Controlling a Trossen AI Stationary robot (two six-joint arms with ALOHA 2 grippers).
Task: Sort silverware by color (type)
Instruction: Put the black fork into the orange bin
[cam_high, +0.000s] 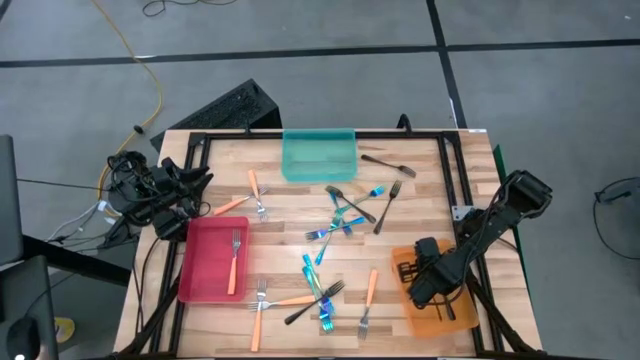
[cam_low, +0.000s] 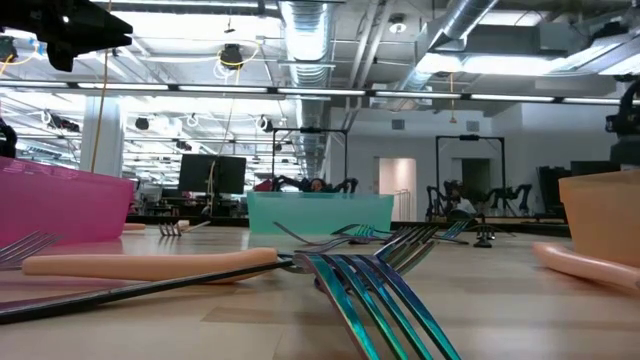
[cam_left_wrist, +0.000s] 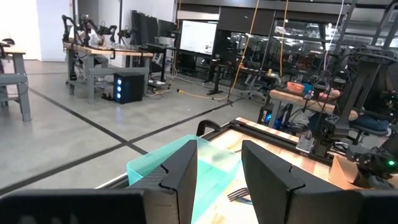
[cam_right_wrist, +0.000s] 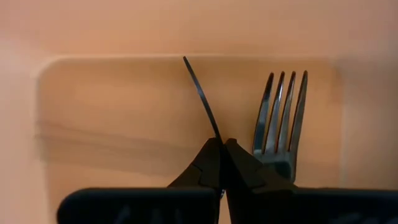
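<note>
Your right pincer (cam_right_wrist: 222, 149) is clamped on a thin dark fork (cam_right_wrist: 200, 96) over the orange tray (cam_high: 470, 320), beside another dark fork (cam_right_wrist: 280, 118) lying there. Your left pincer (cam_left_wrist: 219, 171) waits apart, off the surface (cam_high: 420, 215). Forks are light, stiff, slick; pinch mid-handle. One orange fork (cam_high: 234, 262) sits in the red tray (cam_high: 200, 265); roughly fifteen lie scattered.

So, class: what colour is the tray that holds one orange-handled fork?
Red, or pinkish-red: the tray shows best in the high view.
</note>
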